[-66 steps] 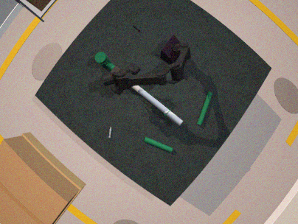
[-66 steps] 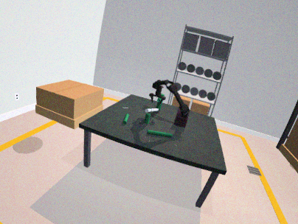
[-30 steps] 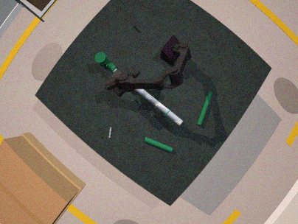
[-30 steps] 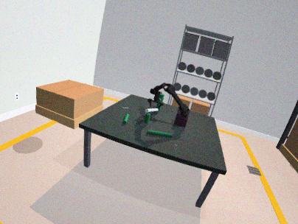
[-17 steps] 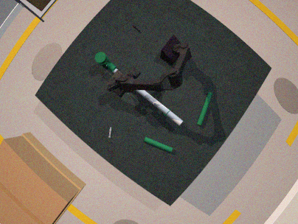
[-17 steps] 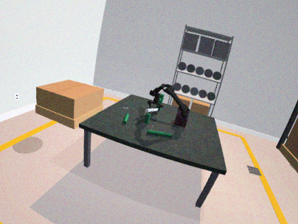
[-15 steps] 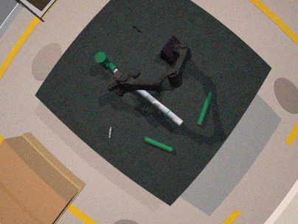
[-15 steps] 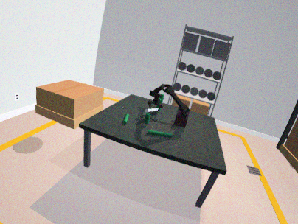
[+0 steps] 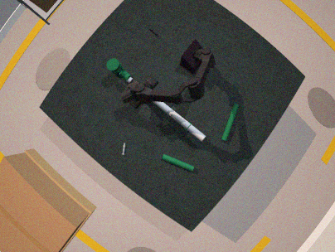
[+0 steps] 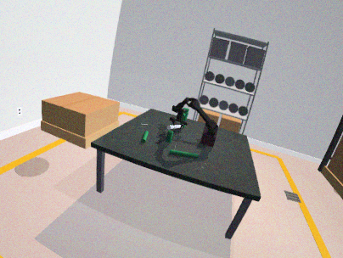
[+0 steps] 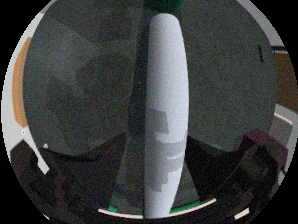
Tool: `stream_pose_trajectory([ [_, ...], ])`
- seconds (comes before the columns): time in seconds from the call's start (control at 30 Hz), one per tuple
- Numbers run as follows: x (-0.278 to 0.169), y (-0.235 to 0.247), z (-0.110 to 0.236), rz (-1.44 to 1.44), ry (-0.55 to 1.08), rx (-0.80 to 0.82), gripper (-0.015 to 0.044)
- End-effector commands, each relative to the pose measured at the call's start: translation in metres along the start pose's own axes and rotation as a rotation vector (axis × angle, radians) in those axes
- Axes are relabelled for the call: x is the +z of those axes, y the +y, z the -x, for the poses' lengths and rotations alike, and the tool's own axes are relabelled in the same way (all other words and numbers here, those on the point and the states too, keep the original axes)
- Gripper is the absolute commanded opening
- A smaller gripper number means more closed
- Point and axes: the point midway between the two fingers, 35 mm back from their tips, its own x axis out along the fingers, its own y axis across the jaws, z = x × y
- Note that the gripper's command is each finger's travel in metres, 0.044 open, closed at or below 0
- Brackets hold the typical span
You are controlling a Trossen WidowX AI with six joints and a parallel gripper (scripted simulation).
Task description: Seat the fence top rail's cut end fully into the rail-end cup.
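The white rail runs above the table, over a short green post. A thin green band crosses it, likely the loop cap. The big green post stands beyond the rail's cut end, with the green cup on its rail side. In the wrist view the cut end lies close against green at the top; its depth in the cup cannot be told. My gripper is partly open around the rail, with a visible gap at the left finger.
Two loose green rods lie on the dark table. A small pale pin lies near one edge. The arm's dark base stands on the table. A large cardboard box stands beyond the table.
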Motion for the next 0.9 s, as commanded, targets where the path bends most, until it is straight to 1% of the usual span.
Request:
stream_pose_trajectory([
  [0.0,0.000,-0.001,-0.002,-0.007,0.004,-0.001,0.0223],
  [0.5,0.000,-0.001,-0.002,-0.007,0.004,-0.001,0.0123],
  [0.63,0.001,-0.001,0.003,-0.007,0.004,-0.001,0.0018],
  [0.67,0.001,-0.001,0.004,-0.007,0.004,-0.001,0.0000],
  [0.87,-0.006,0.000,0.015,-0.008,-0.034,-0.006,0.0000],
])
